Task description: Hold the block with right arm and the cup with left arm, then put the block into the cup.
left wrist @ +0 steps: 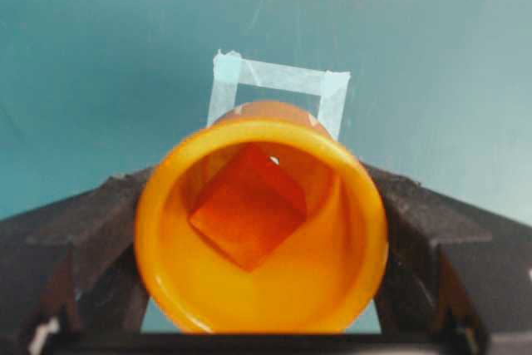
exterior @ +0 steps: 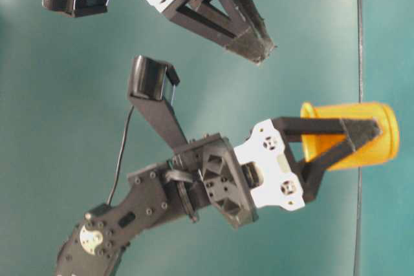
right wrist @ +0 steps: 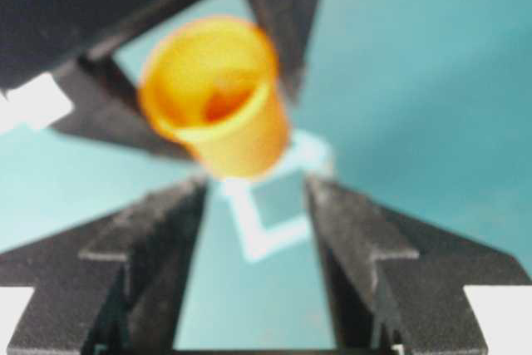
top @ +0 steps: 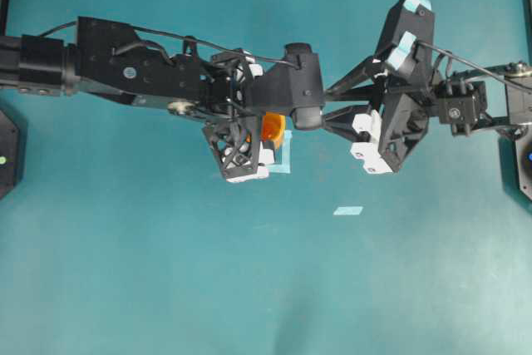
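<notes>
The orange cup (left wrist: 332,247) is held upright between the black fingers (left wrist: 79,230) of my left gripper (left wrist: 262,205). The orange block (left wrist: 249,209) lies inside the cup, down at its bottom. From overhead the cup (top: 273,126) shows beside the lattice finger (top: 237,151). In the table-level view the left gripper's fingers clamp the cup (exterior: 352,135) from both sides. My right gripper (right wrist: 253,197) stands open with nothing between its fingers, a little back from the cup (right wrist: 241,135). Overhead, the right gripper (top: 395,81) is to the right of the cup.
A square outline of pale blue tape (left wrist: 283,76) is stuck on the teal table under and in front of the cup. A loose tape piece (top: 348,210) lies further forward. The two arms meet near the table's middle.
</notes>
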You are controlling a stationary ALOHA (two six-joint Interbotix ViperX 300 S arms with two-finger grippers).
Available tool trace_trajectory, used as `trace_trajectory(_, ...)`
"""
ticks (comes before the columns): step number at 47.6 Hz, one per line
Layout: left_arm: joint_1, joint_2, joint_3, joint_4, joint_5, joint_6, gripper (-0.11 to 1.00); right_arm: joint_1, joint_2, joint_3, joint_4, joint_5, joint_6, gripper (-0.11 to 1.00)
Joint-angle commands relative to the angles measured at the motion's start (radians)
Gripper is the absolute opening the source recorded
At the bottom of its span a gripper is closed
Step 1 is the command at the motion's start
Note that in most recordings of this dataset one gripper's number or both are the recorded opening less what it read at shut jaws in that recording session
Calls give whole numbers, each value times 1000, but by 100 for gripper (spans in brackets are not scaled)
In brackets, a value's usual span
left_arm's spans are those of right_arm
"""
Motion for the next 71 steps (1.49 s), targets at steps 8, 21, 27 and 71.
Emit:
trace_trajectory(8, 5, -5, -55, 2, 58, 6, 69, -5, -20, -11, -2, -3, 0, 54)
trace_trajectory(21, 5, -3, -69, 0, 155, 66, 69, -5, -20, -11, -2, -3, 2, 54)
trace_trajectory(27, 5, 0, -77, 0, 150, 67, 69, -6, -20, -11, 0, -3, 2, 54)
trace_trajectory(71, 5, 3, -81, 0, 132, 54, 69, -5, -12, -14, 3, -3, 5, 54)
